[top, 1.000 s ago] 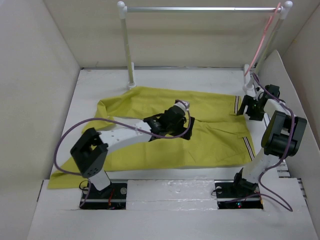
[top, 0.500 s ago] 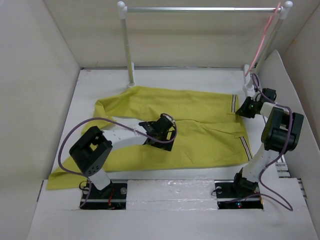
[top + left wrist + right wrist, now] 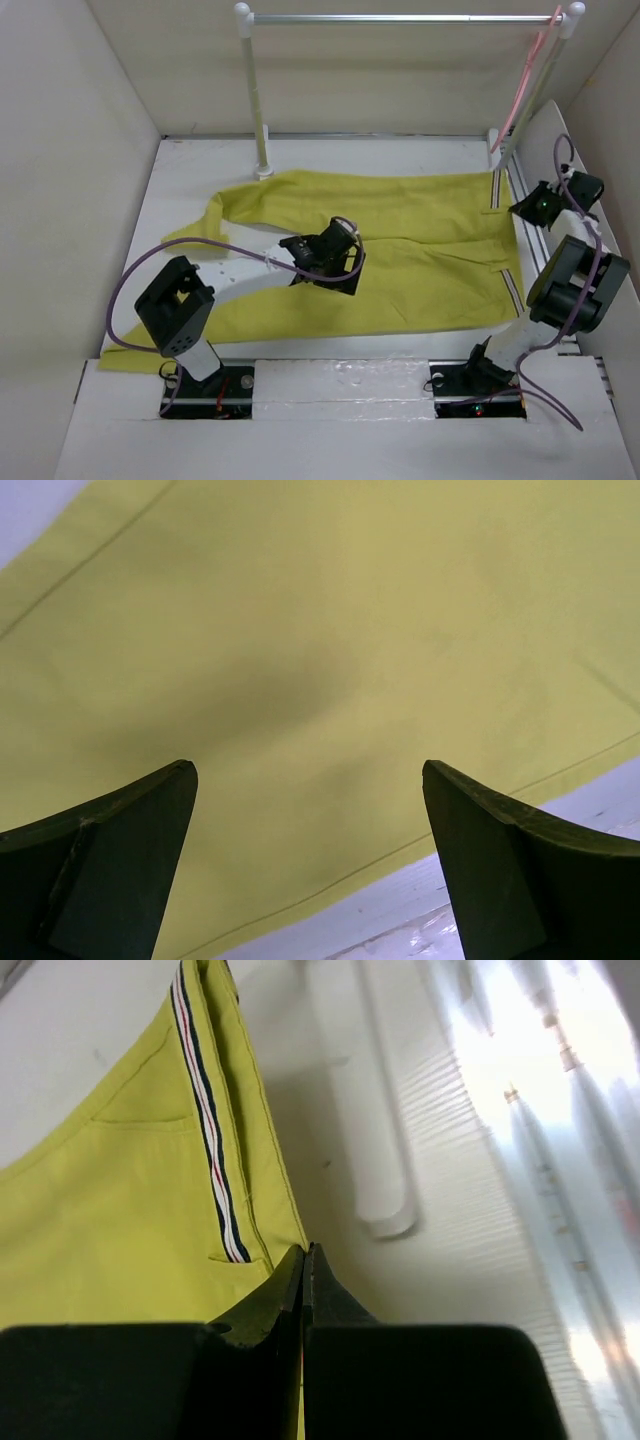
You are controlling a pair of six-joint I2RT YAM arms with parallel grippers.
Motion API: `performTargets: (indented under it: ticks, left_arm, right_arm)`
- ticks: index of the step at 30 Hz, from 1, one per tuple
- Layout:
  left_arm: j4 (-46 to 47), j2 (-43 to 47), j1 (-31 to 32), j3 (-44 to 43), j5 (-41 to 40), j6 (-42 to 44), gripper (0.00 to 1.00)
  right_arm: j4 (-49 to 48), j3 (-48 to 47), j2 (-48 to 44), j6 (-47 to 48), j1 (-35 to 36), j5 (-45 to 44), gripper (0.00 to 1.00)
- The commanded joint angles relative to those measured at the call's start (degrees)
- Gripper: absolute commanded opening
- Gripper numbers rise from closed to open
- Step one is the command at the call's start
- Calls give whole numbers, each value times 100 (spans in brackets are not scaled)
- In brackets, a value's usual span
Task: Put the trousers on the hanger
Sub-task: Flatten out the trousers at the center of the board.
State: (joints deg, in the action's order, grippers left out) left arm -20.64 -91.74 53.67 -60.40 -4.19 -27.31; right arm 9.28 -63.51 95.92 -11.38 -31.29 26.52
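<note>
1. Long mustard-yellow cloth trousers [image 3: 420, 250]: flat on white tabletop [image 3: 350, 155], striped waistband to right.
2. Thin pale pink plastic hanger [image 3: 522, 90]: hung far right.
3. Your L hand [image 3: 310, 780]: open over mid-leg, prob. to steady cloth.
4. Your R hand [image 3: 305, 1260]: pinching waistband edge, prob. for lifting.

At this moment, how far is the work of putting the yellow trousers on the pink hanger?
Done: nothing yet; the long mustard-yellow cloth trousers lie flat. In hand: the right gripper is shut on their striped waistband edge, and the left gripper is open over the legs. Remaining: the thin pale pink plastic hanger hangs bare on the silver metal rail; the trousers must go over it.
</note>
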Motion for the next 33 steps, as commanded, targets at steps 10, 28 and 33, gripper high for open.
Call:
performTargets:
  ticks: [10,28,33]
  left_arm:
    - [-564,2069,-2349,351,-1111,-766,94]
    - [1385,2697,-6061,2234,208,-1804,99]
    - [2881,2032,-6123,2561,612,-2129,96]
  right_arm:
    - [1534,-2431,587,400,96,-1923,70]
    - [707,2624,-3738,337,4482,-965,58]
    - [865,2545,-3545,496,5359,-1061,60]
